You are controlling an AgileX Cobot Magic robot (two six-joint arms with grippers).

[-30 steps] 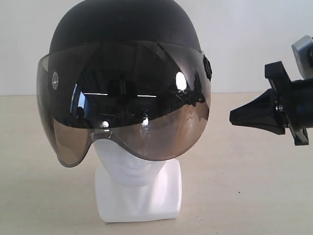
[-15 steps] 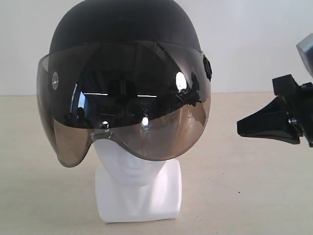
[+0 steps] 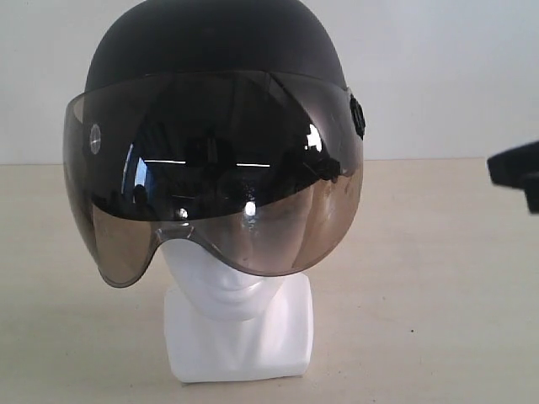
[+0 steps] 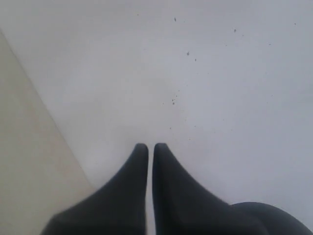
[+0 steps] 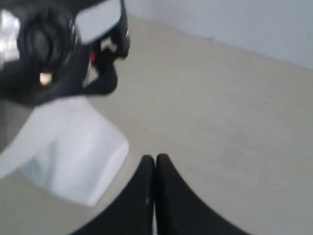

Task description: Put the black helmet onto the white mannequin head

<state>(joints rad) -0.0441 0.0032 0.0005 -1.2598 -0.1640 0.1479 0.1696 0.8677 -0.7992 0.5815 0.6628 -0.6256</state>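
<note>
The black helmet (image 3: pixel 210 50) sits on the white mannequin head (image 3: pixel 240 324), its smoky visor (image 3: pixel 210 177) hanging over the face. Only the chin, neck and squarish base show below the visor. My right gripper (image 3: pixel 505 168) is a dark tip at the right edge of the exterior view, well clear of the helmet. In the right wrist view the right gripper (image 5: pixel 155 159) is shut and empty, with the helmet's side (image 5: pixel 49 49) and the white mannequin head's base (image 5: pixel 73 156) beside it. My left gripper (image 4: pixel 147 147) is shut, empty, facing a pale wall, and does not appear in the exterior view.
The beige tabletop (image 3: pixel 421 295) stretches around the mannequin's base. A plain white wall (image 3: pixel 438 76) stands behind. In the left wrist view, a seam between beige surface (image 4: pixel 24 147) and the speckled white wall (image 4: pixel 195 73) runs diagonally.
My right gripper has drawn back to the right, away from the helmet, until only its tip shows at the frame edge. The helmet and head have stayed put.
</note>
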